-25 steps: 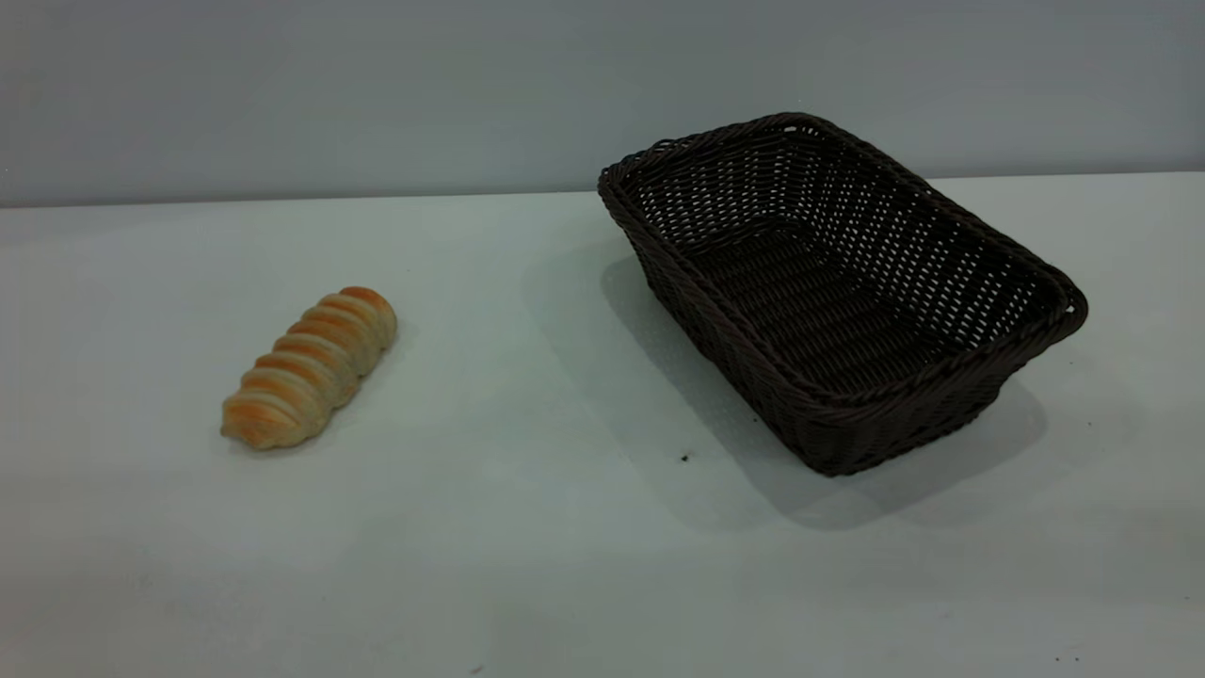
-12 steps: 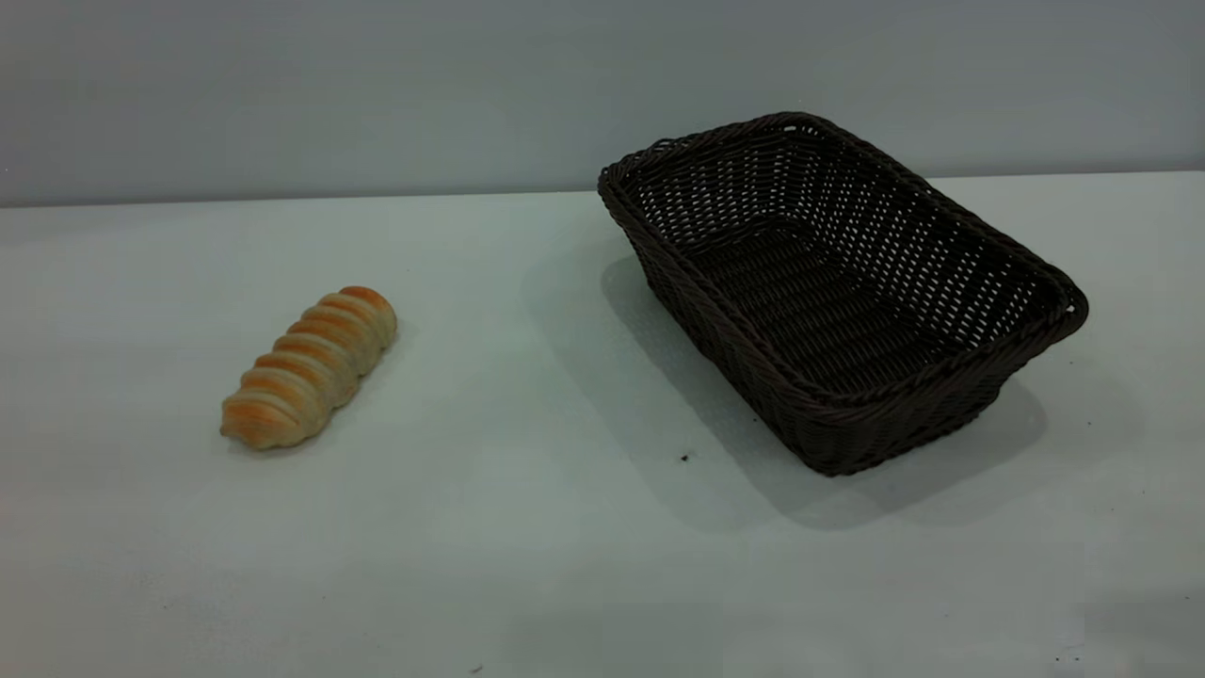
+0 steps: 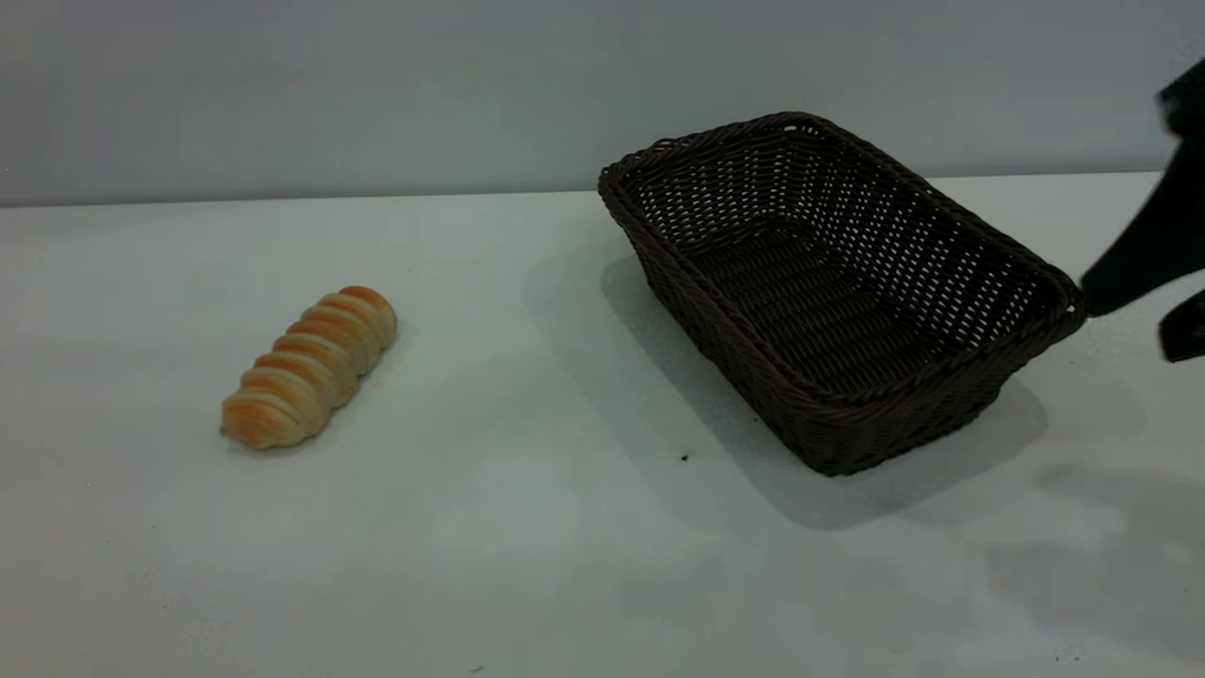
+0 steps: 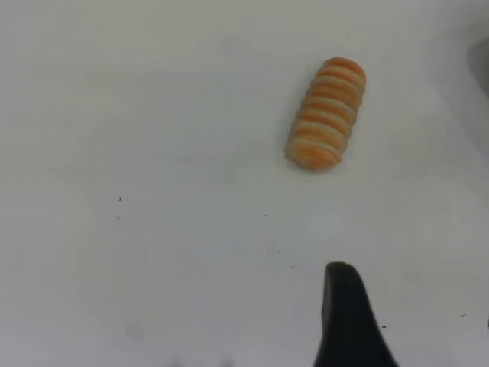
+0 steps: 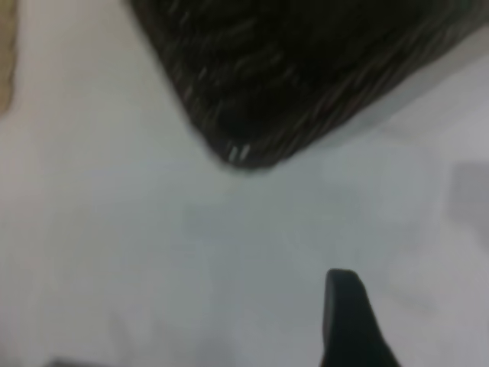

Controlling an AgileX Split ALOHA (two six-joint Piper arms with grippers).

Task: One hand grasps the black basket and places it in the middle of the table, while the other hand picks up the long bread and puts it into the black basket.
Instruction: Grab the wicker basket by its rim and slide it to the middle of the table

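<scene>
The long bread point(image 3: 309, 367) lies on the table point(image 3: 527, 527) at the left, clear of everything; in the left wrist view the bread point(image 4: 326, 124) lies ahead of the left gripper. The left gripper is outside the exterior view, and one of its fingers point(image 4: 345, 317) shows above bare table, with nothing beside or in it. The black basket point(image 3: 838, 292) stands empty, right of centre. My right gripper point(image 3: 1134, 320) hangs at the right edge, just beside the basket's right corner, fingers apart and empty. The basket's corner point(image 5: 252, 115) fills only the upper part of the right wrist view.
A grey wall runs behind the table's far edge. A few tiny dark specks point(image 3: 684, 458) dot the table in front of the basket.
The right gripper has come into the exterior view from the right edge, up to the basket's right corner. The bread and the basket have not moved.
</scene>
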